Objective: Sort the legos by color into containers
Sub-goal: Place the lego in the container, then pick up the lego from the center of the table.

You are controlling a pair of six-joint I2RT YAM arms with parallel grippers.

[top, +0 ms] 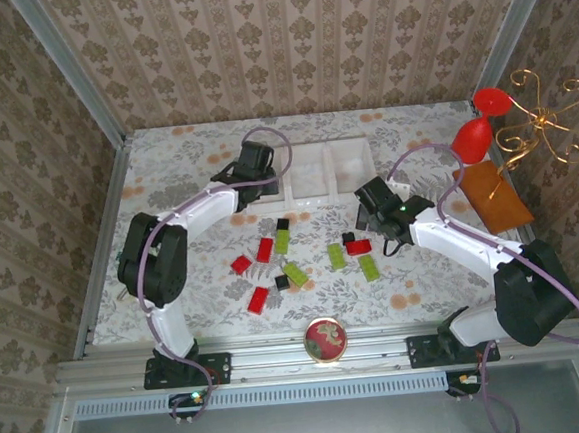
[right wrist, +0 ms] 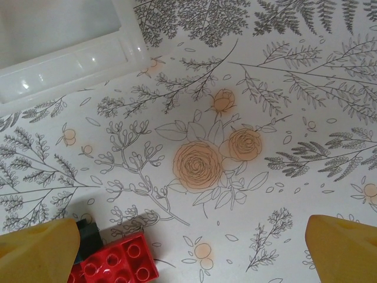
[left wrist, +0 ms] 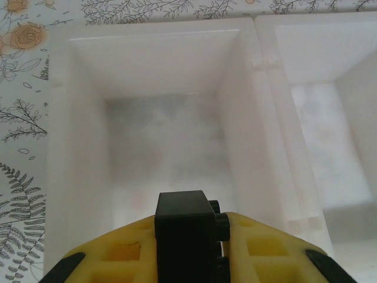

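Over the tray [left wrist: 59,147] — left gripper [left wrist: 194,259] pinching boxy black lego [left wrist: 184,227] | right gripper [right wrist: 194,247] spread near red lego [right wrist: 115,262]

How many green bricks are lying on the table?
4 green bricks: one mid-pile, another closer to the round dish at, and two further right, side by side. More may be hidden.
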